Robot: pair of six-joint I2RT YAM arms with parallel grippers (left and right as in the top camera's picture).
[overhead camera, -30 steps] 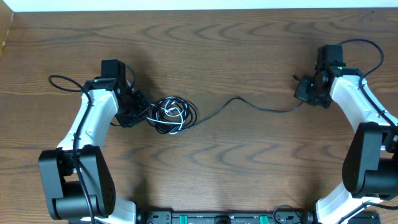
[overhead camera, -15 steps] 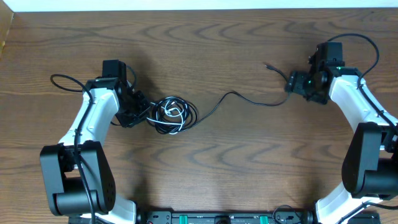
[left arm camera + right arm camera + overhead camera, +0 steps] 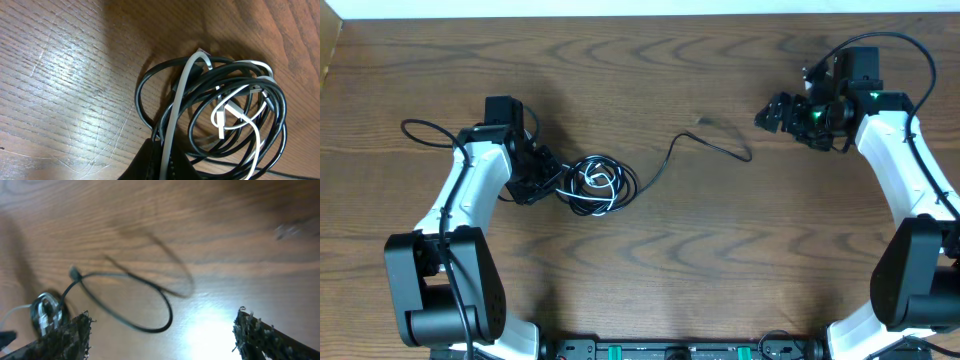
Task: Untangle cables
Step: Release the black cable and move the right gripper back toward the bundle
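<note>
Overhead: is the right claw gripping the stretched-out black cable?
No, the right claw stands open with nothing between its fingers, and the black cable lies loose on the table, apart from it.

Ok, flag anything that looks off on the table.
The cable bundle gripped by the left hand is a snarl of black and white loops. One black cable strays rightward from it, its end lying loose, short of the open right hand.
</note>
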